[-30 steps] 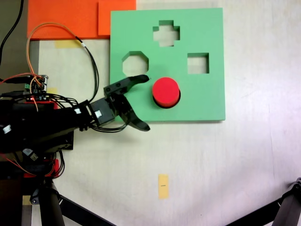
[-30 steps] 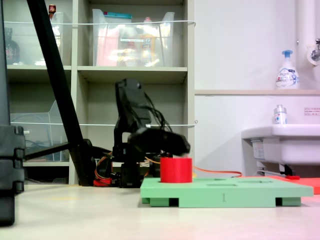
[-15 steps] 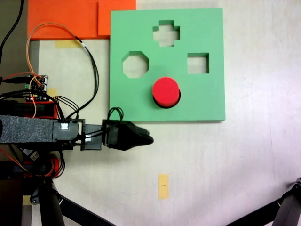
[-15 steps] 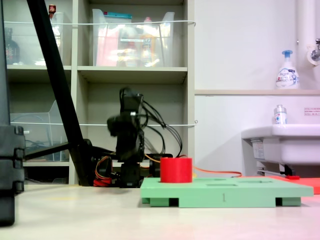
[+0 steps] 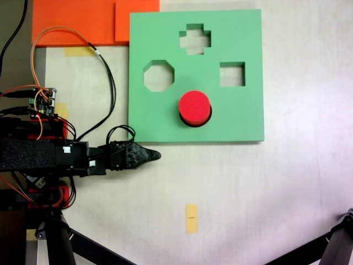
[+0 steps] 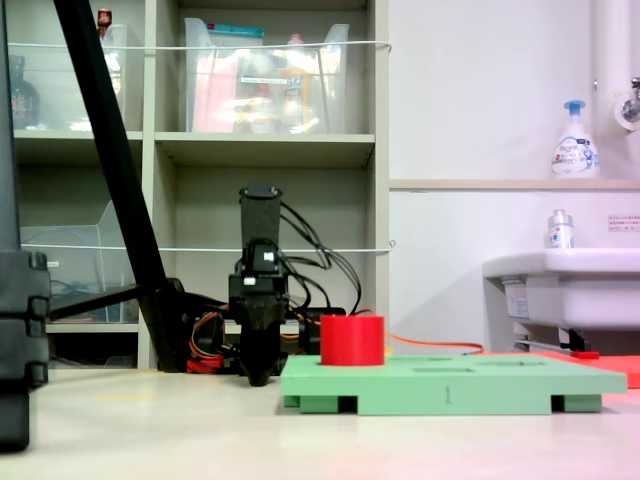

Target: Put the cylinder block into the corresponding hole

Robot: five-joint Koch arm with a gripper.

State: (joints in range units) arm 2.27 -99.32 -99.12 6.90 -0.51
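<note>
The cylinder block [image 5: 194, 107] stands upright in the green board's [image 5: 242, 113] round hole, protruding above it, while the closed, empty gripper [image 5: 150, 155] rests off the board, near its lower-left corner in the first exterior view.

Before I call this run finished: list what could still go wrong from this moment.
1. The cylinder block stands well above the green board in the second exterior view; it may not be fully seated in the circular hole.
2. The gripper rests close to the board's edge; a swing could nudge the board.
</note>
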